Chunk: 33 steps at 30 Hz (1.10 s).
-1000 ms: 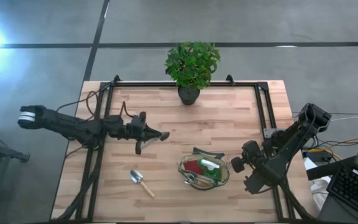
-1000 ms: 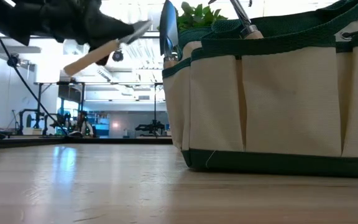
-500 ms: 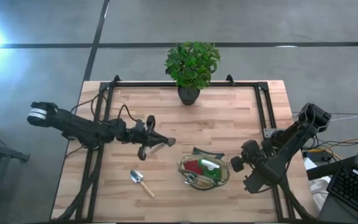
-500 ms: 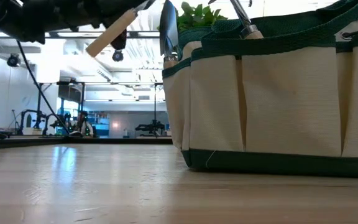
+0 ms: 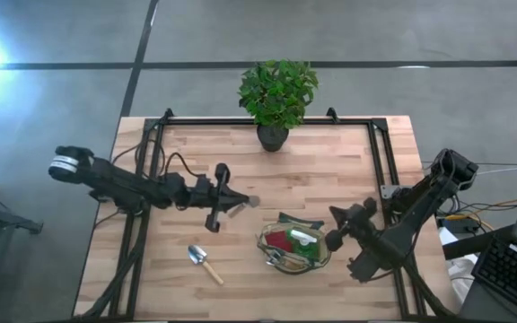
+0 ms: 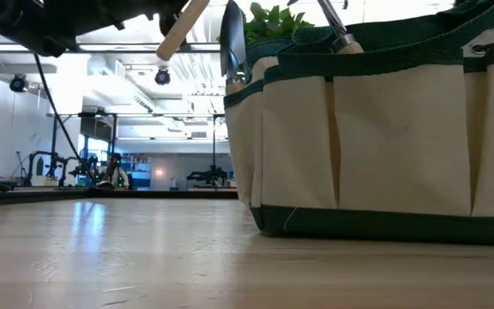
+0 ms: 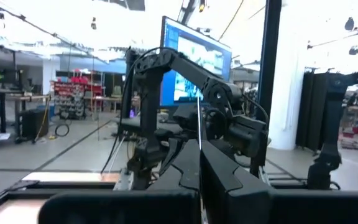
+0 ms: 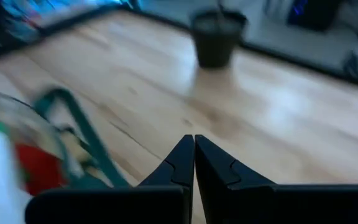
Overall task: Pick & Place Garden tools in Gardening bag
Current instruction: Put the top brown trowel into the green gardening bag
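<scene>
In the high view the left gripper (image 5: pixel 222 199) sits just left of the frame's centre, above the bare wooden table (image 5: pixel 330 170), its fingers pressed together on a wooden-handled tool (image 5: pixel 238 206) whose pale handle and silver end poke out toward the right. The low view shows that same handle (image 6: pixel 181 27) slanting down from the dark arm in the upper left of the frame, clear of the tabletop and just left of the bag. The left wrist view looks past that arm's closed fingers (image 7: pixel 219 177) with a thin metal shaft rising between them. The gardening bag (image 5: pixel 295 245) stands right of centre in the lower part of the high view, already holding a red scoop-like piece (image 5: pixel 279 240), a green spray bottle (image 5: pixel 303 243) and a silver-headed tool whose blade stands up at the bag's left edge in the low view (image 6: pixel 232 41). A second trowel (image 5: pixel 204 262) lies flat on the table in the lower left of centre, well apart from the bag and from both grippers. The right gripper (image 5: pixel 334 240) hovers just right of the bag, fingers (image 8: pixel 182 163) fully closed and holding nothing. A leafy plant (image 5: pixel 277 94) in a dark pot stands at the table's far edge, top centre.
</scene>
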{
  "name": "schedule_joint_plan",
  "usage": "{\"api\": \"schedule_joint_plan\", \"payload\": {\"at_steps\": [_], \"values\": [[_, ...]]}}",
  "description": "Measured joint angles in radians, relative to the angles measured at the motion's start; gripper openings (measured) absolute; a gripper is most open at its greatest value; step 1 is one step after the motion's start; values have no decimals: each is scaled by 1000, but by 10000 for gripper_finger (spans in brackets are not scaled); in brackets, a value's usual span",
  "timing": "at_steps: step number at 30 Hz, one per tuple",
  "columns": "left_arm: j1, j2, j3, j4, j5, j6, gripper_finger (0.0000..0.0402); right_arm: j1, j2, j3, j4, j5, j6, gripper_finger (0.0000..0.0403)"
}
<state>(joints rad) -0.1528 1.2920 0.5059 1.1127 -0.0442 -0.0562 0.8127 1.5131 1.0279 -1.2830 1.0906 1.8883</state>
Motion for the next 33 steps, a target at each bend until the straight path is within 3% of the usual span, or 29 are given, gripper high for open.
{"api": "schedule_joint_plan", "payload": {"at_steps": [5,10,18,22,33], "values": [[0,71,38,105,0,-6,0,-19,0,63,113,166,-209,8],[0,156,112,155,0,4,0,-32,0,145,198,249,-402,8],[0,240,217,156,9,74,0,-34,0,214,250,298,-453,14],[8,256,236,153,9,92,0,-34,0,229,291,301,-468,48],[14,280,261,135,9,155,0,-45,2,228,600,299,-702,169]]}}
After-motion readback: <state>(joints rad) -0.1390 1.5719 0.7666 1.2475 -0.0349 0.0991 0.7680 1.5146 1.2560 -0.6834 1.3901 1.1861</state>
